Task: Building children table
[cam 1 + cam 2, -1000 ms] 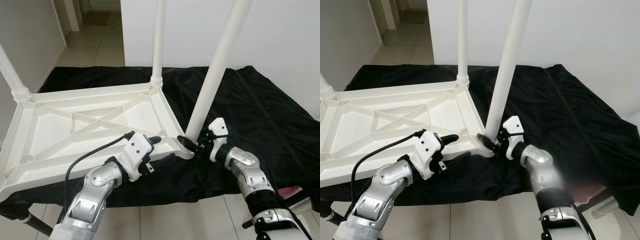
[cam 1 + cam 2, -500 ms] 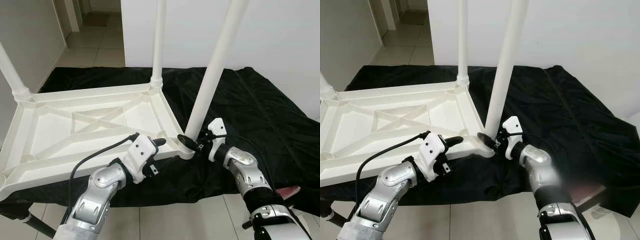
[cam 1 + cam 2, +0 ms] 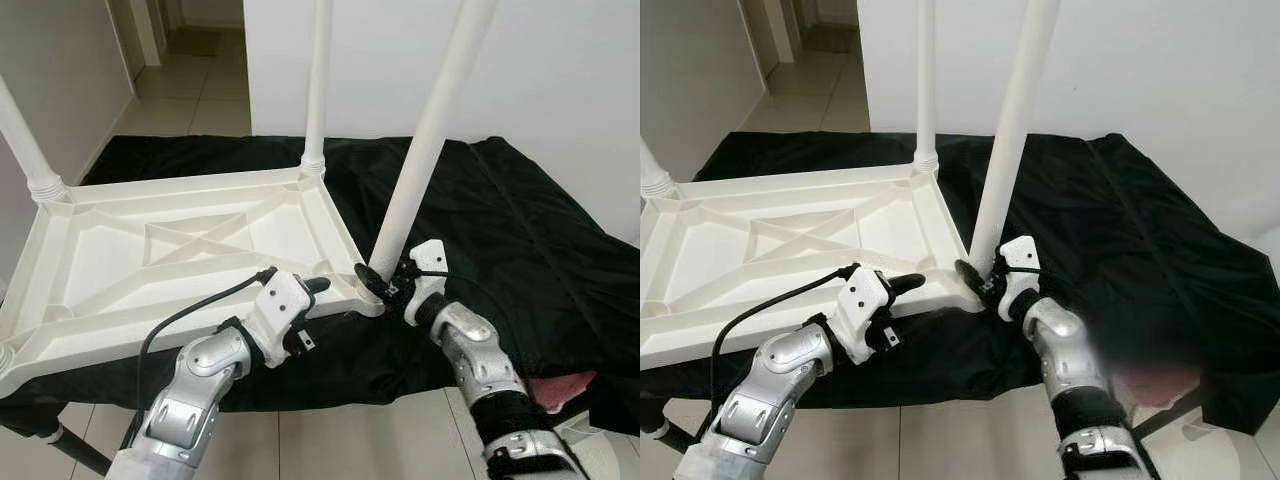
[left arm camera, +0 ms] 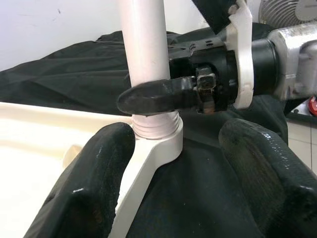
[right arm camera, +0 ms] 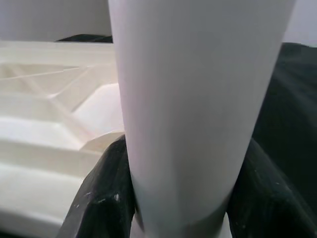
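No writing or labels we can read anywhere, so on to the layout. We've got the white plastic tabletop lying upside down on a black cloth, ribbed underside up. Its near long edge sits just at the front edge of the cloth, with tiled floor right below, so there's not much spare room on our side. To the right of the tabletop the cloth is bare and wide open.

Three legs stand up from corners: the far leg, one at the far left corner, and the near right leg, which leans a bit to the right as it rises.

Our right tool is clamped on the near right leg right at its base, just above the threaded collar in the corner socket; the right wrist view has a black finger on each side of the white tube.

Our left tool sits at the tabletop's near edge close to that same corner, fingers apart, one finger above the rim, gripping nothing.
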Motion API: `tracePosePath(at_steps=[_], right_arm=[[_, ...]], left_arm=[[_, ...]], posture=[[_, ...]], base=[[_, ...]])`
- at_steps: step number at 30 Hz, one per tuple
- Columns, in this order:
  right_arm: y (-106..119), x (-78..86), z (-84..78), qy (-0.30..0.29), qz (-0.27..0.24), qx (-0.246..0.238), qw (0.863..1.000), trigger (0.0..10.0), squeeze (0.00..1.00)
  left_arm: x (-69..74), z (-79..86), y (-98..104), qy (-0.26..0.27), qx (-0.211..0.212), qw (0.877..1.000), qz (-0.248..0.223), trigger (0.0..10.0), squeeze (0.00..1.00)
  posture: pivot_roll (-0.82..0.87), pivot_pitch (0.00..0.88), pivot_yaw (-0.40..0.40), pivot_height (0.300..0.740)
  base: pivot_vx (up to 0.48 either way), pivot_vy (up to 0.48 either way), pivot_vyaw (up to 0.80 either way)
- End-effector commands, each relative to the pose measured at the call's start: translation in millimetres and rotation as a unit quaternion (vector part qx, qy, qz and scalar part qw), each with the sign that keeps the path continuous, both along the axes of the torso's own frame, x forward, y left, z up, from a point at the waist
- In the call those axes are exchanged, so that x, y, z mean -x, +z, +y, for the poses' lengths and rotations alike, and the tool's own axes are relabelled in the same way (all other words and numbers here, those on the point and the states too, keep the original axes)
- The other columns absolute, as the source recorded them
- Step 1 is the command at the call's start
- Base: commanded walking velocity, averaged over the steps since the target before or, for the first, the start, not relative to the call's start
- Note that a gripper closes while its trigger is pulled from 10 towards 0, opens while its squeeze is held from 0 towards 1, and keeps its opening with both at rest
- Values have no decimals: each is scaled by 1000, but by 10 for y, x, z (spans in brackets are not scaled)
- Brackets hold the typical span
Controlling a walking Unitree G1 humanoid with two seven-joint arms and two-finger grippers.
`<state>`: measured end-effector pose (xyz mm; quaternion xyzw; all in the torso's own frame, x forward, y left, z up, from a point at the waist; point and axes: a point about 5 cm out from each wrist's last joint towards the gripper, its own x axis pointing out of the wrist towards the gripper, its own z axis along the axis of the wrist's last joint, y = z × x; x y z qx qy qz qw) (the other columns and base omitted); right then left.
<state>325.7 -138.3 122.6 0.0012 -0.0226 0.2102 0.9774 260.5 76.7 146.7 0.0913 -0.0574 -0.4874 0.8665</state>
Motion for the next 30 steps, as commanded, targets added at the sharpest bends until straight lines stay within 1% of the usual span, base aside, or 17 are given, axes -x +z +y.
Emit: tracePosePath(at_steps=[1, 2, 4, 5, 6, 8, 9, 10, 11, 12, 15, 19, 21, 23, 24, 27, 30], right_arm=[[-115, 44, -88, -72, 36, -9, 997, 10000, 0], [-115, 44, -88, -72, 36, -9, 997, 10000, 0], [-147, 97, -42, -111, 45, -16, 993, 10000, 0], [-147, 97, -42, -111, 45, -16, 993, 10000, 0], [-168, 135, 4, -135, 51, -22, 989, 10000, 0], [-216, 212, 92, -204, 69, -28, 976, 10000, 0], [-234, 240, 111, -241, 78, -35, 967, 10000, 0], [-234, 240, 111, -241, 78, -35, 967, 10000, 0], [-244, 254, 117, -264, 82, -38, 960, 10000, 0], [-229, 247, 142, -267, 81, -48, 959, 10000, 0], [-180, 228, 128, -273, 76, -60, 957, 10000, 0], [-179, 237, 122, -261, 81, -58, 960, 10000, 0], [-182, 267, 152, -259, 81, -51, 961, 10000, 0], [-179, 280, 173, -256, 83, -57, 961, 10000, 8], [-163, 284, 192, -248, 80, -63, 963, 10000, 1000], [-151, 287, 202, -244, 78, -68, 964, 10000, 1000], [-112, 285, 217, -210, 67, -79, 972, 10000, 1000]], left_arm=[[-22, 19, -29, 26, 2, 1000, 0, 10000, 0], [-22, 19, -29, 26, 2, 1000, 0, 10000, 0], [-24, 31, -34, 26, 0, 1000, 0, 10000, 0], [-24, 31, -34, 26, 0, 1000, 0, 10000, 0], [-29, 42, -36, 28, 0, 1000, 1, 10000, 0], [-40, 62, -32, 33, -1, 999, -3, 10000, 0], [-46, 66, -33, 34, -2, 999, -4, 10000, 0], [-46, 66, -33, 34, -2, 999, -4, 10000, 0], [-50, 66, -33, 35, -3, 999, -4, 10000, 0], [-51, 64, -34, 35, -3, 999, -4, 10000, 0], [-49, 59, -36, 35, -1, 999, -3, 10000, 0], [-42, 46, -43, 32, -3, 999, -2, 10000, 0], [-49, 47, -40, 32, -3, 999, -2, 10000, 0], [-55, 54, -39, 34, -2, 999, -3, 10000, 0], [-57, 59, -40, 35, -2, 999, -2, 10000, 0], [-55, 59, -42, 35, -2, 999, -2, 10000, 0], [-47, 51, -47, 36, 0, 999, -1, 10000, 0]], posture=[[29, 0, -37, 740], [29, 0, -37, 740], [30, 0, -37, 740], [30, 0, -37, 740], [34, 0, -38, 740], [36, 0, -42, 740], [38, 0, -42, 740], [38, 0, -42, 740], [38, 0, -42, 740], [40, 0, -41, 740], [34, 0, -38, 740], [36, 0, -41, 740], [37, 0, -42, 740], [37, 0, -43, 740], [37, 0, -43, 740], [37, 0, -47, 740], [36, 0, -48, 740]], base=[[0, 0, 0], [0, 0, 0], [0, 0, 0], [0, 0, 0], [0, 0, 0], [0, 0, 0], [0, 0, 0], [0, 0, 0], [0, 0, 0], [0, 0, 0], [0, 0, 0], [0, 0, 0], [0, 0, 0], [0, 0, 0], [0, 0, 0], [0, 0, 0], [0, 0, 0]])
